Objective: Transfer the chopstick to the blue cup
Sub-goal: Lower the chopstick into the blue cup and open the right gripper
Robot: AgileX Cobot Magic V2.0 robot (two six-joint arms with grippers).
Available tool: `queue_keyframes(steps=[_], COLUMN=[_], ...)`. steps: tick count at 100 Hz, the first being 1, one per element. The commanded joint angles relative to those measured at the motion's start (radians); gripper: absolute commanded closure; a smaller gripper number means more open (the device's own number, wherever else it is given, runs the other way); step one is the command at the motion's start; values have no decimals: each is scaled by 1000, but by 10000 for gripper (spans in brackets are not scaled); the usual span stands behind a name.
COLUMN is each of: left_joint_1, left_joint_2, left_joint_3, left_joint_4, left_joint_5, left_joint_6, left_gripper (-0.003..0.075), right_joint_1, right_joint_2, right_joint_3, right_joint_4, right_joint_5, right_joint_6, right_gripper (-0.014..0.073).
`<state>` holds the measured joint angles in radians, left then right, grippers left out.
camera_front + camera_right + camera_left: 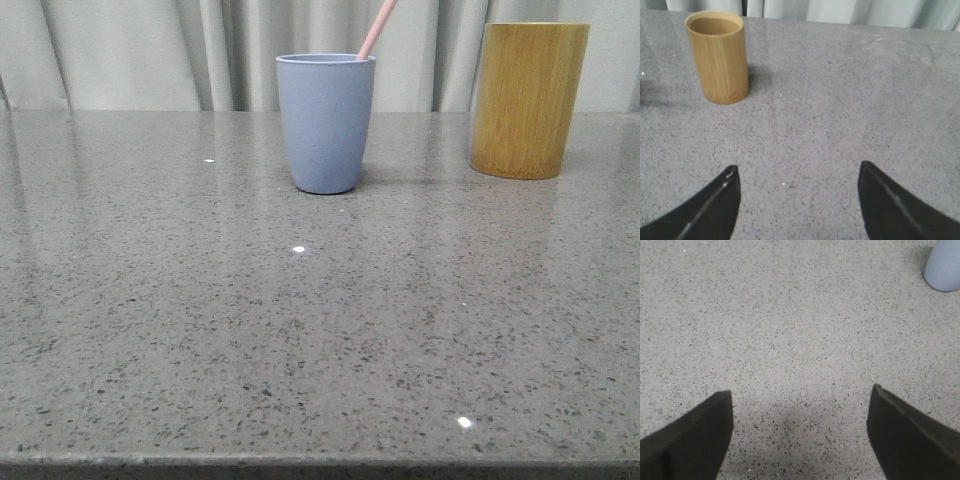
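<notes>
The blue cup (326, 123) stands upright at the back middle of the grey stone table. The pale pink chopstick (377, 28) leans out of it toward the upper right, its lower part hidden inside the cup. In the left wrist view my left gripper (801, 395) is open over bare tabletop, with the blue cup's base (943, 267) far off at the frame's corner. My right gripper (798, 172) is open too, nothing between its dark fingers, well short of the wooden holder.
A taller tan wooden cylinder holder (528, 98) stands at the back right, and the right wrist view looks down into it (718, 55). Pale curtains (150, 50) hang behind the table. The table's front edge (320, 465) runs along the bottom of the front view.
</notes>
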<state>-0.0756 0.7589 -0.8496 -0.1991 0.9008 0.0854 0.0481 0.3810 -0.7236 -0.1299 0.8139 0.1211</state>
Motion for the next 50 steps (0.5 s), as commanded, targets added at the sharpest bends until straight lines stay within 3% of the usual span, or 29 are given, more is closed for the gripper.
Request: queue_keyframes(steps=[1, 36, 50], left_joint_1=[1, 1, 1], left_joint_2=[-4, -4, -4], left_joint_3=[-25, -25, -25], left_joint_4=[-16, -16, -16], left_joint_5=[-52, -52, -52], left_joint_6=[-4, -4, -4], left_gripper=[183, 188, 302], right_joint_1=[-5, -5, -5], right_joint_2=[-16, -17, -17], right_joint_3=[-9, -9, -9], right_joint_4=[-16, -17, -17], right_joint_5=[-67, -69, -69], right_joint_6=[-10, -10, -10], right_gripper=[88, 100, 282])
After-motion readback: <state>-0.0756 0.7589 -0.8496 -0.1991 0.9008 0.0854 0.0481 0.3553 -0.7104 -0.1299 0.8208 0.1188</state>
